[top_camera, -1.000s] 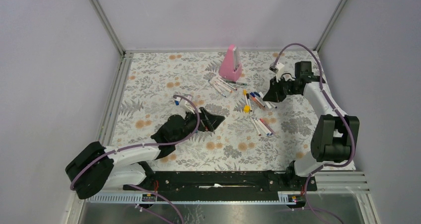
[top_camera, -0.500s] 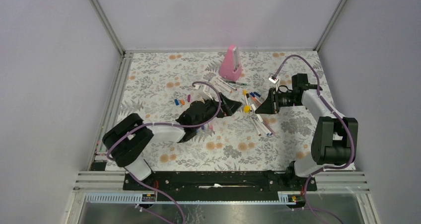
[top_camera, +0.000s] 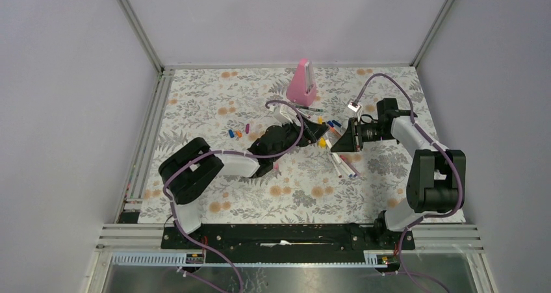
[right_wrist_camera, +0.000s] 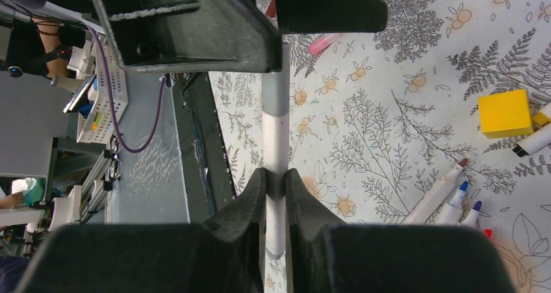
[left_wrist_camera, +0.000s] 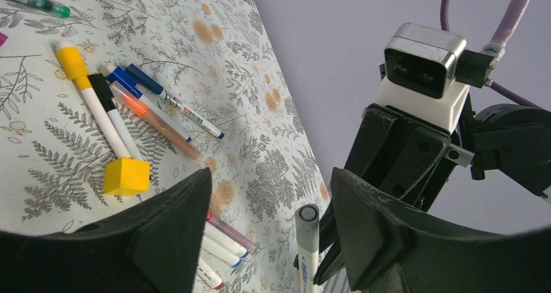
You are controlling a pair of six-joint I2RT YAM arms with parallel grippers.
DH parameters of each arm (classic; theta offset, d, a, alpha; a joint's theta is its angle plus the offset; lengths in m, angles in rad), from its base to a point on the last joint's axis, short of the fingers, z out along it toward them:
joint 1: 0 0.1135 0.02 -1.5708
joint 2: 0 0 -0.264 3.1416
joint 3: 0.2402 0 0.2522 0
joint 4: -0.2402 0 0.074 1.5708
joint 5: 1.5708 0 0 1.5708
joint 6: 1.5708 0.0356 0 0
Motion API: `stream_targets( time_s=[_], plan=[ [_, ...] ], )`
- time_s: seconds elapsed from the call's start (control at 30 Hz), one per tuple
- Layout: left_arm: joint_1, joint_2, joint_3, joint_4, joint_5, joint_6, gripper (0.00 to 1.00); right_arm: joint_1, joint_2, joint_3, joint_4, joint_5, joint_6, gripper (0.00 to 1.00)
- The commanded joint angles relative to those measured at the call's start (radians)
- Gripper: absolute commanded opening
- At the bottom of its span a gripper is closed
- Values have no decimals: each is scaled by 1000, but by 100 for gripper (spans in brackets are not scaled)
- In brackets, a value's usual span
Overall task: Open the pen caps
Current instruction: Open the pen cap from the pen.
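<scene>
The table [top_camera: 380, 205] is being covered by a floral cloth [top_camera: 195, 104] printed with grey leaves and orange blossoms. It is being enclosed on three sides by plain pale lilac walls [top_camera: 286, 20], which are being joined at the back corners by slanting aluminium posts [top_camera: 135, 25]. The space is being lit softly and evenly. The near edge is being bordered by a black rail [top_camera: 312, 236] and ribbed metal strips [top_camera: 448, 238].

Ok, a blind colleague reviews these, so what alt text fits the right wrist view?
The right gripper, jaws shut, holds a white pen whose grey end sits between the left gripper's jaws. A yellow cube lies on the floral cloth.
</scene>
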State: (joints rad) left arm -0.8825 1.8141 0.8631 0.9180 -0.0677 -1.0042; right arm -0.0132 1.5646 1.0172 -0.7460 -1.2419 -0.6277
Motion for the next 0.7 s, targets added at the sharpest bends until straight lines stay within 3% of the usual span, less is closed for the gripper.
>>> stream_targets(
  time_s=[0.0,0.33,0.67],
  plan=[
    [-9,17,51,70,2,-33,65,21,8,16,-23,-17,-21,0],
    [-34,17,37,58,0,-55,51,35,12,1,36,23,43,0],
    [-43,16,36,55,11,-64,18,37,18,-7,63,51,72,0]
  ],
)
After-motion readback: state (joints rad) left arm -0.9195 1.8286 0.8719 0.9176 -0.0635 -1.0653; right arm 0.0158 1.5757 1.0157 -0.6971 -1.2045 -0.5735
